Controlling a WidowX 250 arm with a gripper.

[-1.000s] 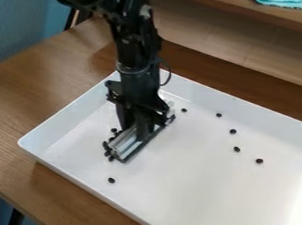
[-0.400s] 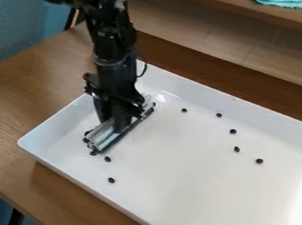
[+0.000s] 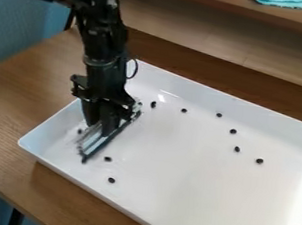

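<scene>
The gripper (image 3: 104,122) hangs down inside the left part of a white tray (image 3: 188,178), shut on a long, narrow tool (image 3: 96,141) with a pale, clear-looking body and a dark edge. The tool lies slanted low over the tray floor, from upper right to lower left. Close to its left side is a small dark bead (image 3: 79,131), and another bead (image 3: 153,104) lies off its upper right end. Two more, a bead (image 3: 108,159) and a lower bead (image 3: 112,180), lie to its right and below. Whatever is under the tool is hidden.
Several dark pieces, one of them a bead (image 3: 259,160), are scattered across the tray's upper middle and right. Raised walls surround the tray on a brown wooden table (image 3: 20,102). A turquoise cloth (image 3: 283,1) lies on a raised wooden surface at the top right.
The gripper and its tool have moved left across the tray, toward its left wall. Beads that were clustered by the tool's lower end have shifted or become hidden; one now shows near its upper end.
</scene>
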